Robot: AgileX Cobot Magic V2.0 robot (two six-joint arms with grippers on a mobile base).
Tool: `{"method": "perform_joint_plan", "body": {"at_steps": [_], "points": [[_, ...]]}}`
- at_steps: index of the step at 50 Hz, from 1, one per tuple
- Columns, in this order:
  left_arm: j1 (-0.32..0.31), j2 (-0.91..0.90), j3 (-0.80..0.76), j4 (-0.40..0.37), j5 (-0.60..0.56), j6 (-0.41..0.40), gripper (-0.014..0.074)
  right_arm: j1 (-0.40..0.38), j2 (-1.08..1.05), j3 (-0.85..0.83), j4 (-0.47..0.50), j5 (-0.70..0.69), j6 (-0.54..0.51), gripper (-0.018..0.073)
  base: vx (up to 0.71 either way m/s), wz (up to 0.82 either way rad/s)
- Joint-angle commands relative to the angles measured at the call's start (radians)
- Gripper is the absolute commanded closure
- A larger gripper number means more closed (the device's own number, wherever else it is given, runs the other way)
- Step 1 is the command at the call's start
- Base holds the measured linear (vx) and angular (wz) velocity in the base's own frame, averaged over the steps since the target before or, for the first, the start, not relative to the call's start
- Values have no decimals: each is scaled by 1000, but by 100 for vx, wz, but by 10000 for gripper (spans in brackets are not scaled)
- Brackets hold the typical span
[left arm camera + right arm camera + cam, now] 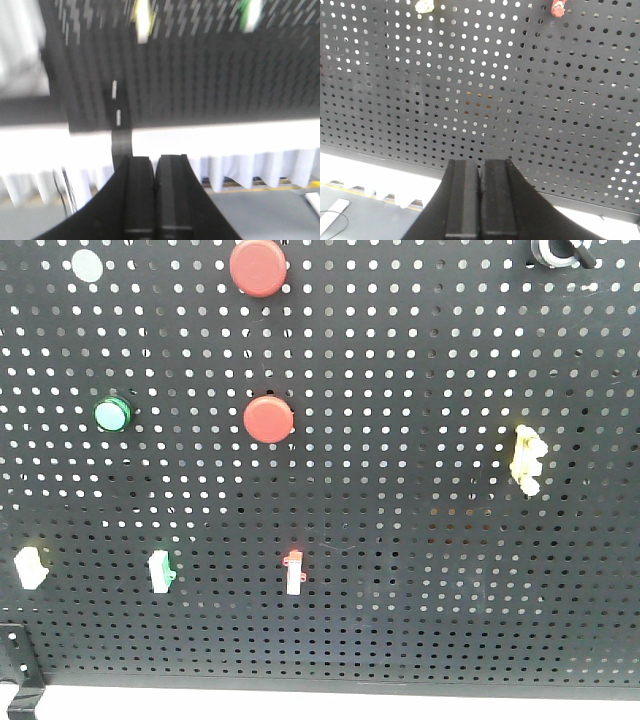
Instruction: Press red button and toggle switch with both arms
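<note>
The larger red mushroom button point(258, 267) sits at the top of the black pegboard point(420, 360), with a smaller, flatter red button point(268, 420) below it. Small switches are mounted on the board: yellow point(527, 458), red point(293, 572), green point(162, 571) and white point(30, 567). Neither gripper shows in the front view. My left gripper point(156, 162) is shut and empty below the board's lower edge; its view is blurred, with the green switch point(250, 15) far above. My right gripper point(480, 165) is shut and empty, close to the board's lower part, below and between a yellow and a red switch point(559, 7).
A green round button point(112, 414) and a pale round cap point(87, 265) sit on the board's left. A black knob point(560, 252) is at the top right. A black bracket point(20, 670) stands at the lower left corner. A pale switch body point(424, 6) shows at the top.
</note>
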Motion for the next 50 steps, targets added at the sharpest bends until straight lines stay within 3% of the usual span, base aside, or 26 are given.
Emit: {"method": "perform_joint_plan", "body": {"at_steps": [1,4,9,50], "points": [[9,-49,87,-39,-197,-19,595,-4,17,-24,-10,-76,-4,562,0,0],[9,-61,73,9,-125,-19,595,-4,17,-24,-10,-76,-4,562,0,0],[8,-58,75,78,-134,-29,595,-4,17,-24,-10,-76,-4,562,0,0],[9,-57,74,79,-125,-30,595,-4,17,-24,-10,-76,-4,562,0,0]]}}
